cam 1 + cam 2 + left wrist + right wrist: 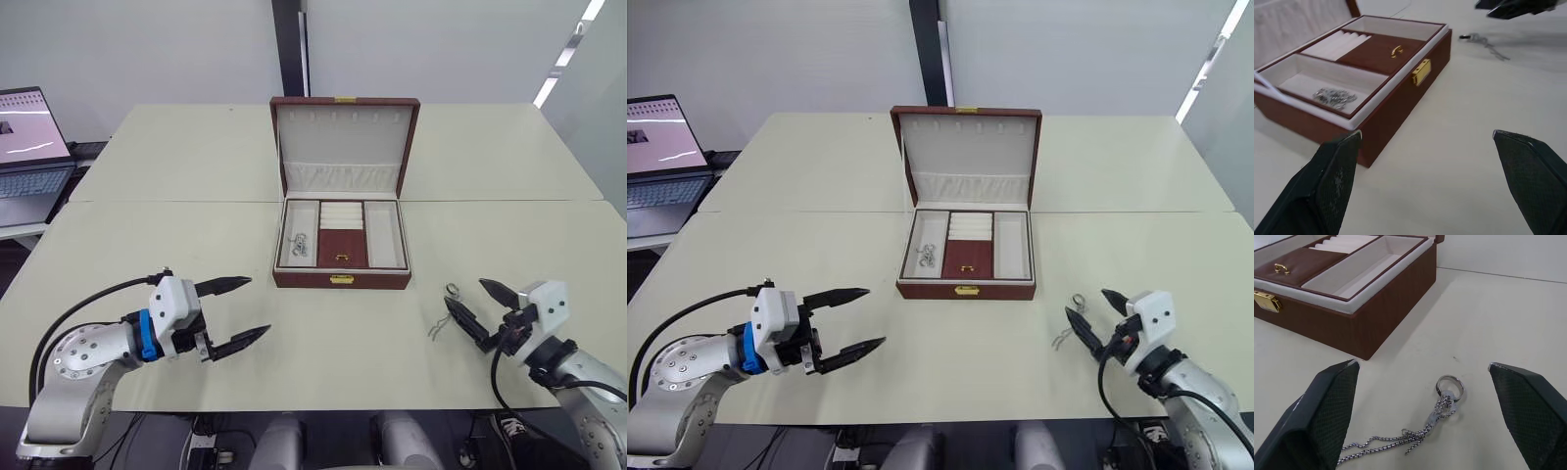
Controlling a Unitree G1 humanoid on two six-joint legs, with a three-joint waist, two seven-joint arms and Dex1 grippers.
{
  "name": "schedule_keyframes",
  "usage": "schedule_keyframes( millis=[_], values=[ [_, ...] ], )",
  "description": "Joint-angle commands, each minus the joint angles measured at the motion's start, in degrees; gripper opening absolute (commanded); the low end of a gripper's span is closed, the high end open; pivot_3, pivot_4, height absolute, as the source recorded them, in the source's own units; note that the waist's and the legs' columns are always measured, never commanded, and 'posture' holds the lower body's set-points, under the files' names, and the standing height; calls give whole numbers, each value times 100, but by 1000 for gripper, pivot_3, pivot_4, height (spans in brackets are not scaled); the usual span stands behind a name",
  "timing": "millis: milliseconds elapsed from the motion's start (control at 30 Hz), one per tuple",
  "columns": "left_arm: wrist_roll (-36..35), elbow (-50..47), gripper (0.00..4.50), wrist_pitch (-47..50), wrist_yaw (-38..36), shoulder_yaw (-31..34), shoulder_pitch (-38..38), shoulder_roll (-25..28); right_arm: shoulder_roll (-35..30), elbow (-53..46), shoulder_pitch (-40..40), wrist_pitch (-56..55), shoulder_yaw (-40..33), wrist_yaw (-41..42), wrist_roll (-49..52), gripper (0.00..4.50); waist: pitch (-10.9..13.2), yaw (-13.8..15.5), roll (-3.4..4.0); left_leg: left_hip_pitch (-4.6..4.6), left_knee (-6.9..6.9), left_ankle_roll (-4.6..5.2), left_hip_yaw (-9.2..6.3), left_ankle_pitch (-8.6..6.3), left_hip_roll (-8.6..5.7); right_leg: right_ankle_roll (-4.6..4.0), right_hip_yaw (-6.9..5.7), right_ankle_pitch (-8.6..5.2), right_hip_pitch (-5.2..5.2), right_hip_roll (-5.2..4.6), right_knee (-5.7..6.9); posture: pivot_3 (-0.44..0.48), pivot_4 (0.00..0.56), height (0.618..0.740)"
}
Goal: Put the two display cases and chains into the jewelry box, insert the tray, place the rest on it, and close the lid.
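Our right pincer (pixel 1422 416) is spread wide over the thin chain (pixel 1415 431), which could slip out if we pinch badly.

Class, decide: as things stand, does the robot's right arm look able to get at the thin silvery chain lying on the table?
Probably yes: the open right gripper sits just to the right of the thin silvery chain, nothing lying between them.

Laptop (pixel 29 157) cut off at frame edge; chains (pixel 300 245) in tray too small to count.
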Motion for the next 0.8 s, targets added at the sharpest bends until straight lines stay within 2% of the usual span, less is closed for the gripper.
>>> schedule_keyframes(
  millis=[33, 400, 533, 633, 800],
  values=[
    [-80, -240, 4486, -299, -216, -167, -99, -49, 92, -105, -19, 51, 187, -368, -354, 4500, -1, 1, 1, 0, 0, 0, -1, 0, 0, 0, -1, 0, 0, 0, 0, 0, 150, 740],
    [2, -119, 4486, -750, -290, -413, -53, -239, 362, 520, -8, -21, 577, -652, -948, 4500, -8, -6, 0, 6, 0, 0, 0, 0, 1, 0, -1, 0, 5, 2, 1, 0, 150, 740],
    [17, -54, 4486, -824, -264, -412, -58, -257, 391, 580, -68, 12, 605, -668, -988, 4500, -8, -6, 0, 39, -3, 5, 1, -3, 1, 0, 0, -1, 42, 2, -6, 0, 150, 740],
    [44, 25, 4500, -905, -246, -400, -55, -273, 372, 612, -82, 101, 631, -730, -1066, 3919, -9, -7, -1, 76, -8, 13, 6, -8, 1, -3, 4, -5, 75, 1, -9, 0, 150, 740],
    [50, 57, 4500, -963, -197, -416, -45, -293, 345, 636, -81, 192, 655, -781, -1123, 2413, -11, -4, -5, 77, -8, 13, 5, -8, 1, -4, 4, -5, 75, 1, -9, 0, 150, 740]
  ],
)
